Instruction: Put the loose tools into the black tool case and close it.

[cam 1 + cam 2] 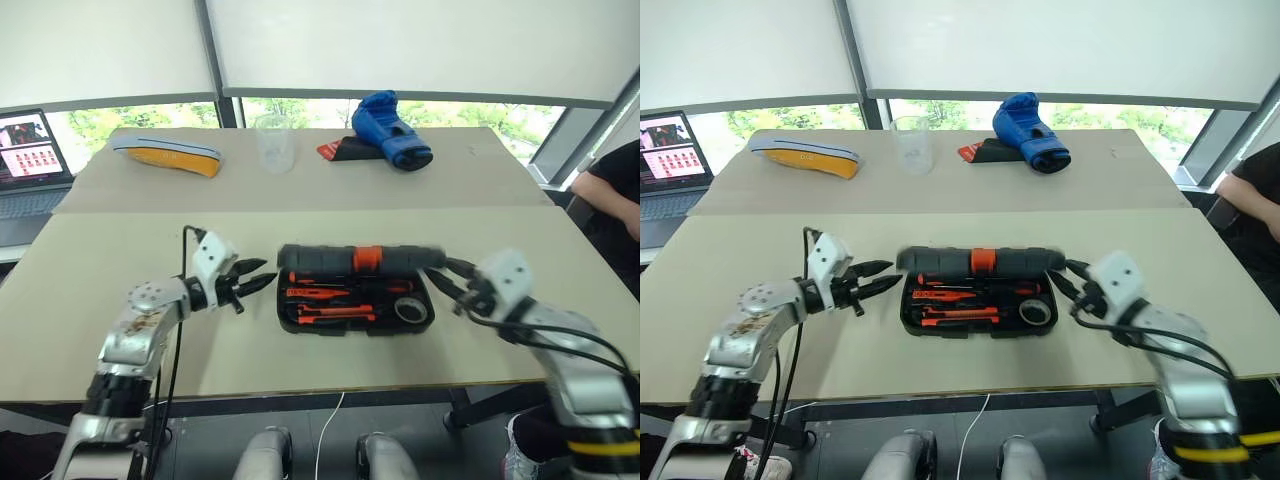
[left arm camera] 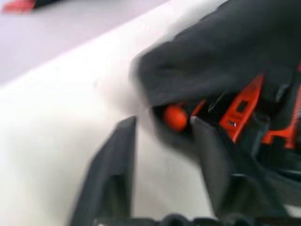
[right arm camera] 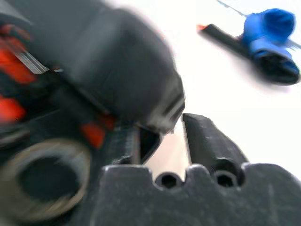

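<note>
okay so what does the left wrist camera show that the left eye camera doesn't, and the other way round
Left wrist view: a close look under the lid's raised edge, with an orange screwdriver tip in its slot.

Left eye view: the right gripper, blue boxing glove, clear cup, laptop, a person's arm.

Both: the black tool case, lid partly down, and the open left gripper beside it.
</note>
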